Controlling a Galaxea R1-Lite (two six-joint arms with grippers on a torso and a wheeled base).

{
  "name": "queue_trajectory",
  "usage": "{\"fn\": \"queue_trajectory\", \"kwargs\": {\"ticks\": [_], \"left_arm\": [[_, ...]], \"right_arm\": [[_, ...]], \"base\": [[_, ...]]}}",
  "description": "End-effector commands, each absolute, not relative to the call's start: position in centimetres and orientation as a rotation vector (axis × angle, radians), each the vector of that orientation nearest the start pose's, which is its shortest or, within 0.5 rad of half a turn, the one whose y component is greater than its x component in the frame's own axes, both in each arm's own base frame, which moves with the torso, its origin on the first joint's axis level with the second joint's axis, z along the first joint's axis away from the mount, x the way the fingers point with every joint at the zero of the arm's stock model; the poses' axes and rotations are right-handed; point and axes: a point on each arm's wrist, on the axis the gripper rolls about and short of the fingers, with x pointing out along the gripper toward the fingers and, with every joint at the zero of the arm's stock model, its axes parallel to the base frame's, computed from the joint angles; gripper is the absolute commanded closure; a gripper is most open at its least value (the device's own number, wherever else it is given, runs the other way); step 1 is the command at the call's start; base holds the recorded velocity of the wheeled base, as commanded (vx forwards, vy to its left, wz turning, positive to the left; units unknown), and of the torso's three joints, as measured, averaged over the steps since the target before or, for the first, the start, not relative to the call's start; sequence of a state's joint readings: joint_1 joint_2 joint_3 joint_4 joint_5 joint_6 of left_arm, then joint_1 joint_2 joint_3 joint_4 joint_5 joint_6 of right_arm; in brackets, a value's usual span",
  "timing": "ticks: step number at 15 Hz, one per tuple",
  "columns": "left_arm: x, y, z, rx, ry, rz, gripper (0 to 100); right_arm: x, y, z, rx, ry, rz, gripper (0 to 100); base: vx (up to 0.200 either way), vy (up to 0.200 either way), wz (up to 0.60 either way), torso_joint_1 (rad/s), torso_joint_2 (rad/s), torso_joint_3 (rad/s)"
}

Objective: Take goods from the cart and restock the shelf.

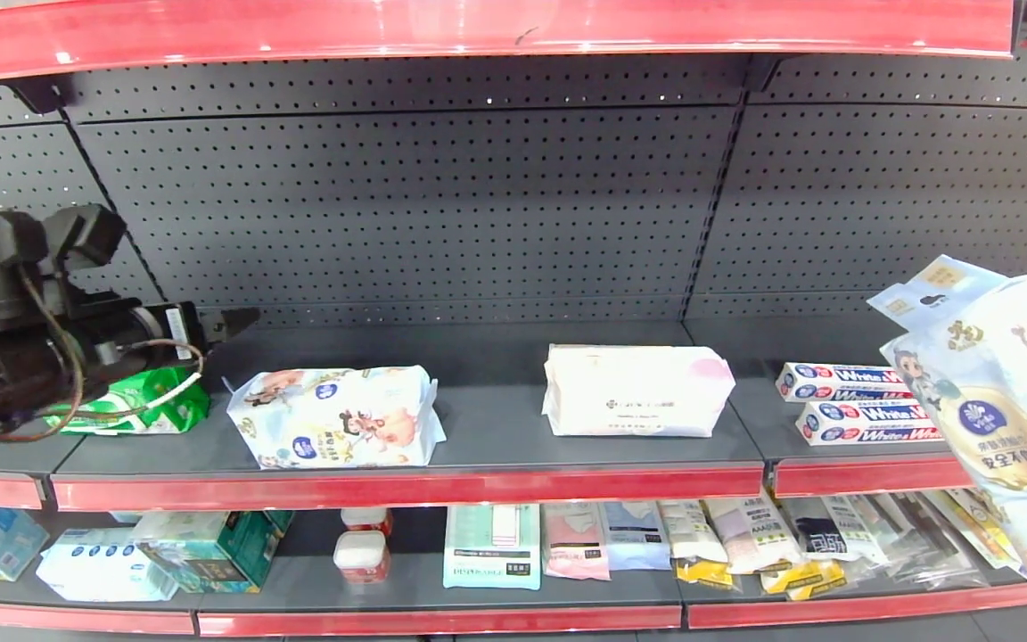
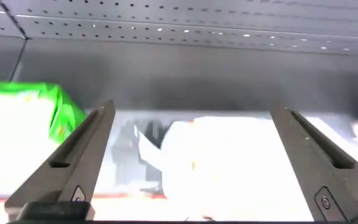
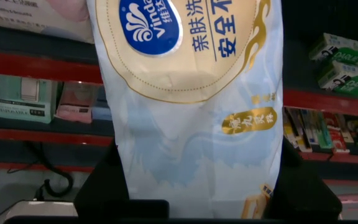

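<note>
My right gripper (image 3: 197, 186) is shut on a tall white-and-blue pack with a gold oval (image 3: 191, 112), held upright. In the head view this pack (image 1: 1004, 419) hangs at the far right, in front of the shelf's right end. My left gripper (image 2: 192, 109) is open with nothing between its fingers. It hovers over the left part of the middle shelf (image 1: 406, 489), above a cartoon-printed wipes pack (image 1: 335, 417) that lies flat there. In the left wrist view that wipes pack (image 2: 229, 162) lies under the open fingers.
A green pack (image 1: 135, 401) lies under the left arm. A white pack (image 1: 636, 390) lies at mid-shelf and two toothpaste boxes (image 1: 861, 401) at the right. Bare shelf shows between the packs. The lower shelf (image 1: 442, 620) holds several boxes and pouches. A red-edged shelf (image 1: 478, 31) runs overhead.
</note>
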State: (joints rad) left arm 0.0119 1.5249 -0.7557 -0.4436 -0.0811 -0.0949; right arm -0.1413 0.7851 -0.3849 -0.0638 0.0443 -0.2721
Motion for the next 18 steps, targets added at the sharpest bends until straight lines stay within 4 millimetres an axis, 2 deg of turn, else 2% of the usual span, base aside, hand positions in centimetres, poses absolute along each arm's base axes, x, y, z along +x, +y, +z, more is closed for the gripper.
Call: {"fn": "queue_trajectory", "kwargs": {"ticks": [1, 2, 7, 8, 11, 13, 16, 18], "left_arm": [[21.0, -0.1, 21.5, -0.109, 0.244, -0.091, 0], [17.5, -0.2, 21.3, -0.108, 0.213, -0.117, 0], [10.9, -0.4, 19.9, -0.103, 0.128, -0.175, 0], [10.3, -0.4, 19.8, -0.103, 0.117, -0.186, 0], [4.0, -0.6, 18.5, -0.103, 0.098, -0.266, 0], [1.1, -0.6, 17.5, -0.086, 0.128, -0.272, 0], [-1.0, -0.6, 16.4, -0.079, 0.124, -0.272, 0], [-1.2, -0.6, 16.2, -0.079, 0.123, -0.272, 0]], "right_arm": [[7.3, -0.9, 18.1, -0.244, 0.338, -0.047, 100], [7.1, -0.8, 18.2, -0.267, 0.322, -0.026, 100], [6.8, -0.6, 17.8, -0.265, 0.315, 0.026, 100], [6.8, -0.6, 17.8, -0.27, 0.313, 0.027, 100], [6.6, -0.5, 17.9, -0.302, 0.302, 0.042, 100], [6.6, -0.5, 17.9, -0.311, 0.3, 0.044, 100], [6.8, -0.5, 18.0, -0.312, 0.303, 0.047, 100], [6.8, -0.4, 18.2, -0.318, 0.296, 0.06, 100]], "base": [[0.0, 0.0, 0.0, 0.0, 0.0, 0.0], [0.0, 0.0, 0.0, 0.0, 0.0, 0.0], [0.0, 0.0, 0.0, 0.0, 0.0, 0.0], [0.0, 0.0, 0.0, 0.0, 0.0, 0.0], [0.0, 0.0, 0.0, 0.0, 0.0, 0.0], [0.0, 0.0, 0.0, 0.0, 0.0, 0.0], [0.0, 0.0, 0.0, 0.0, 0.0, 0.0], [0.0, 0.0, 0.0, 0.0, 0.0, 0.0]]}}
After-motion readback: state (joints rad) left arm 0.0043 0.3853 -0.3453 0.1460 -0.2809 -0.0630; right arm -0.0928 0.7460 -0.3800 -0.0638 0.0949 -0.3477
